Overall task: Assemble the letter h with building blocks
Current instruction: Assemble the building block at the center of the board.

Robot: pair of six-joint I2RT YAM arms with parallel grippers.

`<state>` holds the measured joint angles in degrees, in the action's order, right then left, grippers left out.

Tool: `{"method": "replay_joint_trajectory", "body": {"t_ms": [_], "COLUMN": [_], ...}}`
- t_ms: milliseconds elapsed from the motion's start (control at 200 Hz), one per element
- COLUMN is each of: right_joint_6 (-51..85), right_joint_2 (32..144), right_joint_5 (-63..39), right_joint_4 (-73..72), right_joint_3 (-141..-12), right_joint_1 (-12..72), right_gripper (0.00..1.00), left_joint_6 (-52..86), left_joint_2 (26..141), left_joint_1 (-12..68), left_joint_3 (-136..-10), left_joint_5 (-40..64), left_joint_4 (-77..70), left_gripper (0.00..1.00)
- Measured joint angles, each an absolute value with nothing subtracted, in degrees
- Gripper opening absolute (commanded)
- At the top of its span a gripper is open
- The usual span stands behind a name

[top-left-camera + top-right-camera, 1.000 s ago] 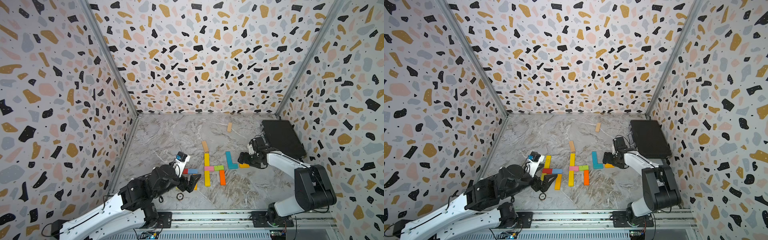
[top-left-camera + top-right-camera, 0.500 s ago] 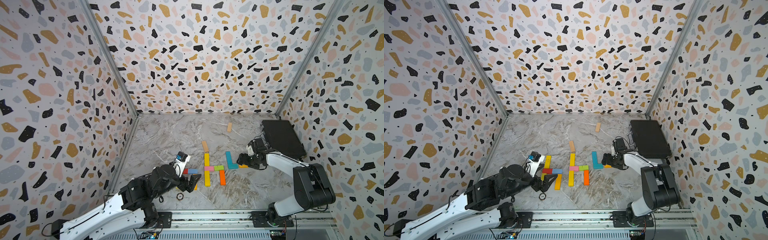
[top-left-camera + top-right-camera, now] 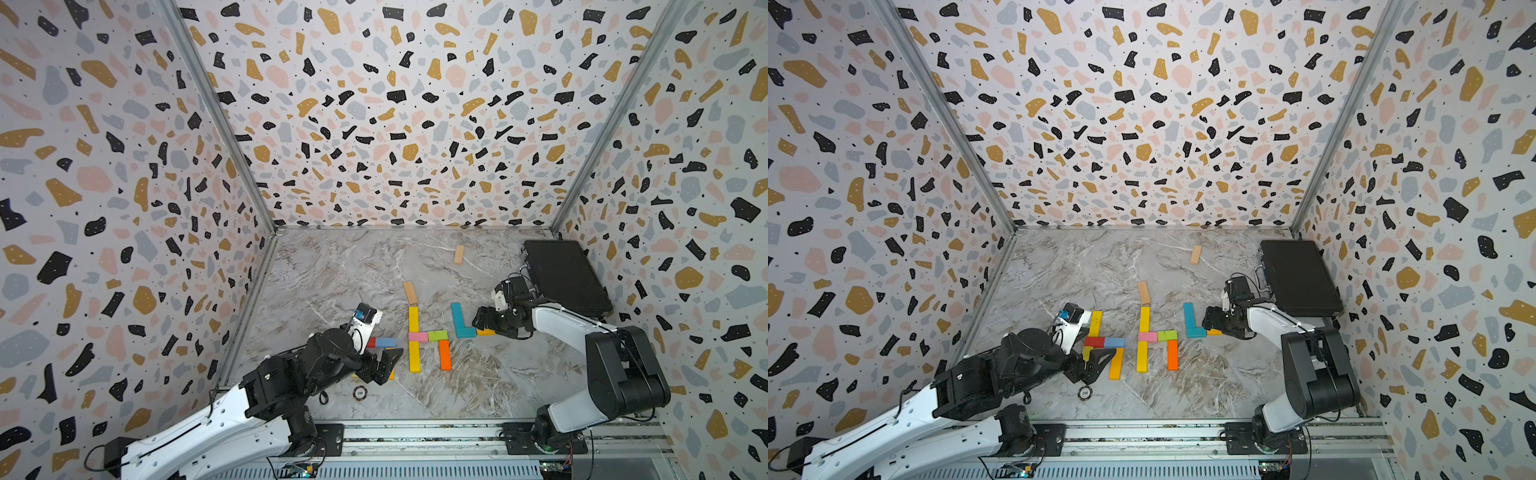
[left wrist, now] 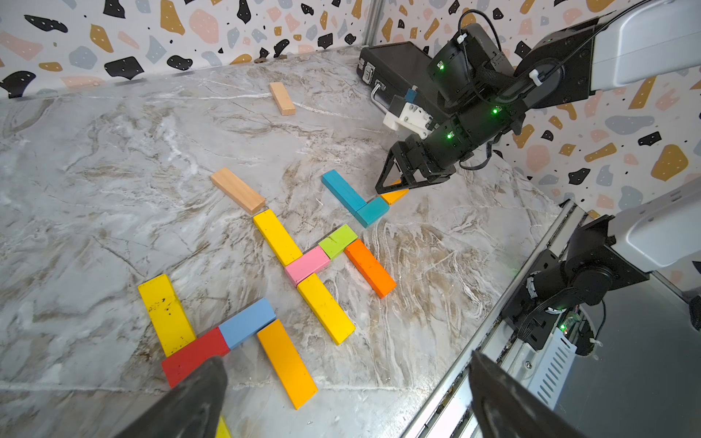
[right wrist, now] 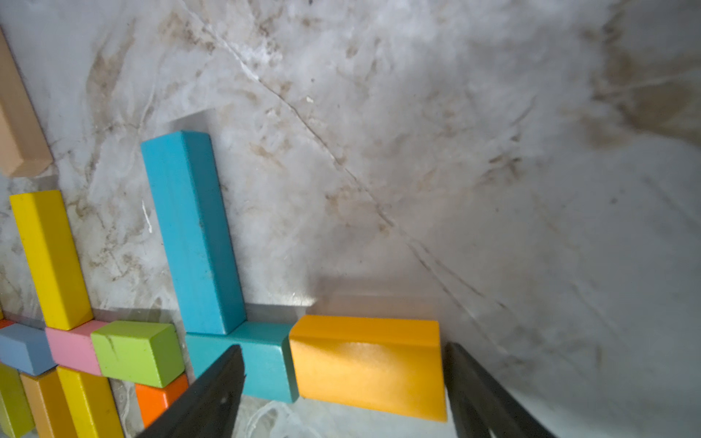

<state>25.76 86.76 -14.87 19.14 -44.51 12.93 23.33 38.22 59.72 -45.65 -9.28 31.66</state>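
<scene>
Little is changing: the right claw (image 5: 341, 348), jaws released, is narrowing slightly around the short orange block (image 5: 364, 364), which is touching the short teal block (image 5: 265, 360) on the bench (image 3: 332, 270), so this h is remaining unfinished, and the left claw (image 4: 346, 359) is hovering spread wide.

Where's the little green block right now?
In both top views, the green block lies end to end with the pink block on its left, the orange block just nearer the camera.

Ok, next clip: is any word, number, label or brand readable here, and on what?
"100": on the small round disc, seen in both top views.
Nothing else reads: no writing shows on the blocks or the black case.
</scene>
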Motion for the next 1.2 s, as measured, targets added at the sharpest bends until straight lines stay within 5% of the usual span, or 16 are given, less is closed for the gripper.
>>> {"method": "replay_joint_trajectory", "body": {"t_ms": [501, 1196], "right_joint_6": [25.98, 29.65], "right_joint_2": [86.04, 65.93], "right_joint_5": [-12.69, -9.89], "right_joint_4": [19.05, 17.58], "right_joint_3": [-44.53, -41.98], "right_joint_1": [13.39, 16.45], "right_gripper": [0.89, 0.84], "left_joint_6": [23.33, 25.87], "left_joint_2": [38.59, 42.57], "left_joint_1": [59.72, 59.44], "left_joint_3": [-45.65, -45.67], "left_joint_5": [-9.28, -12.53], "left_joint_4": [31.66, 31.64], "left_gripper": [0.99, 0.99]}}
